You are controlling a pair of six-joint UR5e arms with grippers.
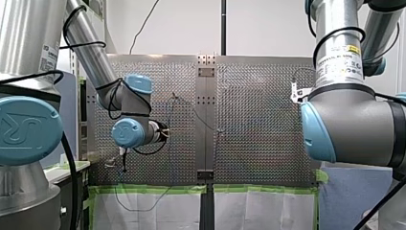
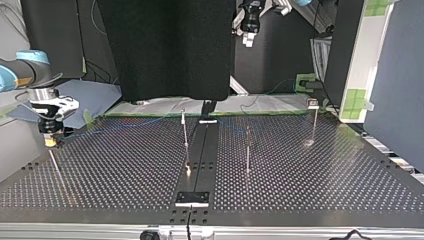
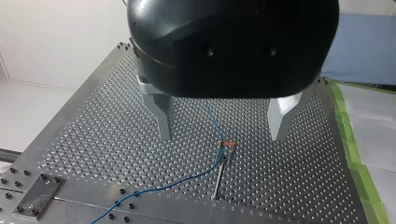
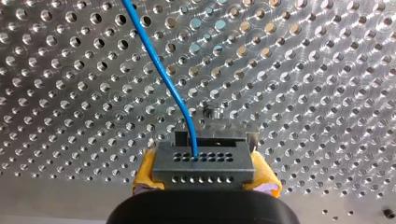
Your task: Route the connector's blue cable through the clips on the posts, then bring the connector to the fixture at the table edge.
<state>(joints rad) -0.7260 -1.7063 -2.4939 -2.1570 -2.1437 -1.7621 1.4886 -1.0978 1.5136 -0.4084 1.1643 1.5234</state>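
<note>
A: What sits closest?
B: My right end effector [image 4: 203,165], yellow pads [image 4: 145,168] clamped on either side of the grey connector [image 4: 204,161], over the table [image 2: 325,185] near the top view's left edge
A: And the rest, biggest first?
B: The perforated table, then my left end effector [image 3: 222,135], hanging with fingers [image 3: 163,116] spread wide and nothing between them. Below it stands a thin post [image 3: 218,179]; the blue cable [image 3: 214,120] runs past that post's top, and in the right wrist view it enters the connector's upper row of holes
</note>
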